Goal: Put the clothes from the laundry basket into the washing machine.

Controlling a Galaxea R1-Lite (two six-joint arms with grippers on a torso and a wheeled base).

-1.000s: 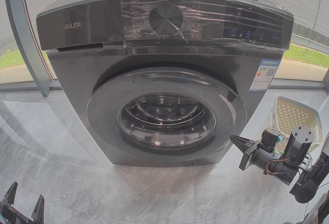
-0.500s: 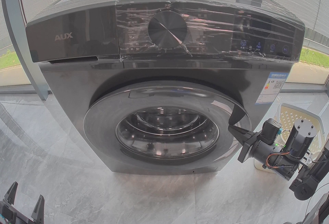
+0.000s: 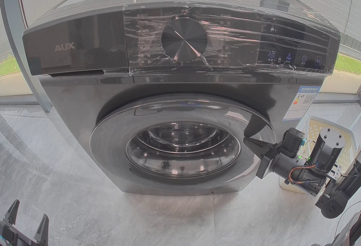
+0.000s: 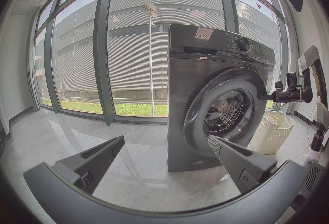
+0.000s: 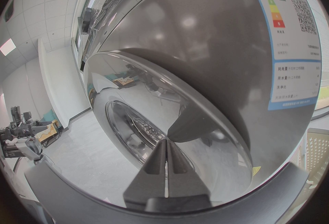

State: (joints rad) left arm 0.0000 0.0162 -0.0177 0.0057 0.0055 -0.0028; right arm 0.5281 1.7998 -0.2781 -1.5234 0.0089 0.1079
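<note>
right gripper (image 3: 249,140) fingers pinched together, empty, tip at right rim of closed washing machine (image 3: 113,100) door (image 3: 109,134), left gripper (image 3: 27,216) spread wide, low, laundry basket (image 3: 334,124) beside machine

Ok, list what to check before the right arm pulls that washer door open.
1. Door open for loading: not ok, it is shut.
2. Right gripper at the handle recess on the door's right edge: not ok, its tip is at the smooth front of the door's rim; whether they touch, cannot tell.
3. Right gripper closed to slip into the recess: ok, shut and empty.
4. Left gripper out of the door's way: ok, low at the left, apart from the machine, open and empty.
5. Clothes waiting in the laundry basket at the machine's right: cannot tell, its inside is hidden.
</note>
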